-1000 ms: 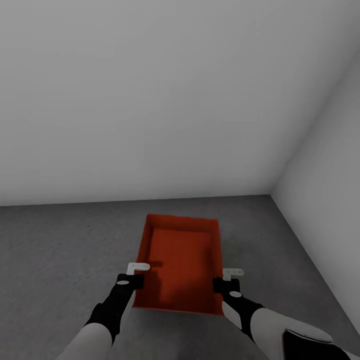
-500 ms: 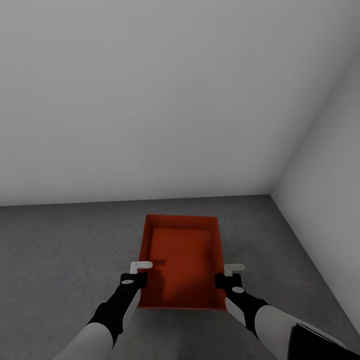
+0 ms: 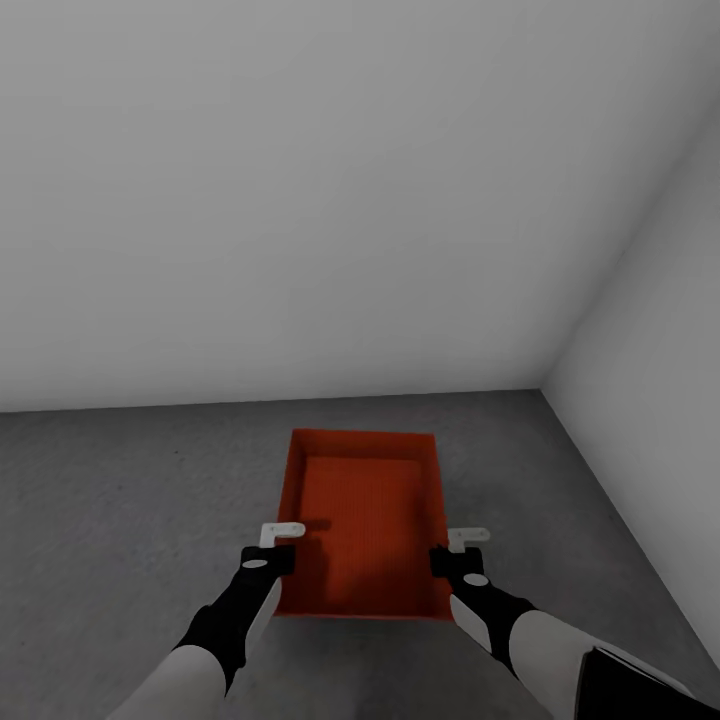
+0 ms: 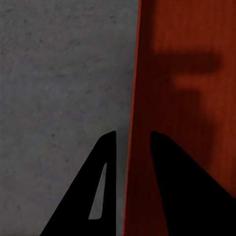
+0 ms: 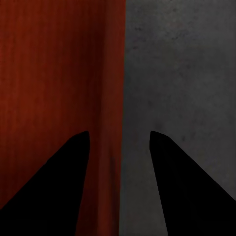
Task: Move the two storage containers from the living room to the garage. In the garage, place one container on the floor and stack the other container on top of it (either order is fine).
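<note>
Container: one orange-red storage container point(image 3: 362, 520) sits low over the floor point(image 3: 120, 500), near the corner where the two white walls point(image 3: 300, 200) meet; from the pictures I cannot tell whether its base is fully down or just above the concrete. It is open-topped and empty.
Left gripper: the left gripper point(image 4: 129, 147) straddles the container's left long wall, one finger inside, one outside. The fingers are spread somewhat wider than the wall, so whether they pinch it I cannot tell.
Right gripper: the right gripper point(image 5: 119, 142) straddles the right long wall the same way, with a visibly wider gap; it looks spread and loose on the wall.
Step in hand: judged as setting this bin down as the base of the stack.
Doing it well: make sure the base lies flat before letting go; part both pairs of fingers evenly, then lift both arms straight up off the walls so neither side is dragged or tipped. Leave the bin square, with room around it for the second one.
Surface: dark grey, speckled, rough concrete, which should hold the bin without sliding.
Room: plain white walls, bare garage corner.
</note>
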Available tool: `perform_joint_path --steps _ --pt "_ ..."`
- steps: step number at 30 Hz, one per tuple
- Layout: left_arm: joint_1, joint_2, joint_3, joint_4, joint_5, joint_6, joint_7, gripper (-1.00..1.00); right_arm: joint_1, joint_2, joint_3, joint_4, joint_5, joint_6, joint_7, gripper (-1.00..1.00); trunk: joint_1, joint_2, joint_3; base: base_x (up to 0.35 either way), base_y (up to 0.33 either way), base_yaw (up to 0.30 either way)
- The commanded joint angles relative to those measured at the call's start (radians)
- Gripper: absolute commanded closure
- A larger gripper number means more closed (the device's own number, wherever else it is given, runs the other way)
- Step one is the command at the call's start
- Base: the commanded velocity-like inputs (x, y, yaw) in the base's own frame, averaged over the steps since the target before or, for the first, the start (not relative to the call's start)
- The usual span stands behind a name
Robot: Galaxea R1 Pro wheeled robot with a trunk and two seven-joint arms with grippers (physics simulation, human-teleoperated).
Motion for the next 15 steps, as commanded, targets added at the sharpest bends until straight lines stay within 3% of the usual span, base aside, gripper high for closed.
perform_joint_path --steps 1,15 --pt "0.000 0.002 0.020 -0.002 -0.022 0.011 0.011 1.00 -0.001 -0.040 -0.013 0.029 0.001 -0.005 -0.012 1.00 0.000 0.000 -0.001 0.000 0.000 0.000" --pt "0.000 0.002 0.020 -0.002 -0.022 0.011 0.011 1.00 -0.001 -0.040 -0.013 0.028 0.001 -0.006 -0.012 1.00 0.000 0.000 -0.001 0.000 0.000 0.000"
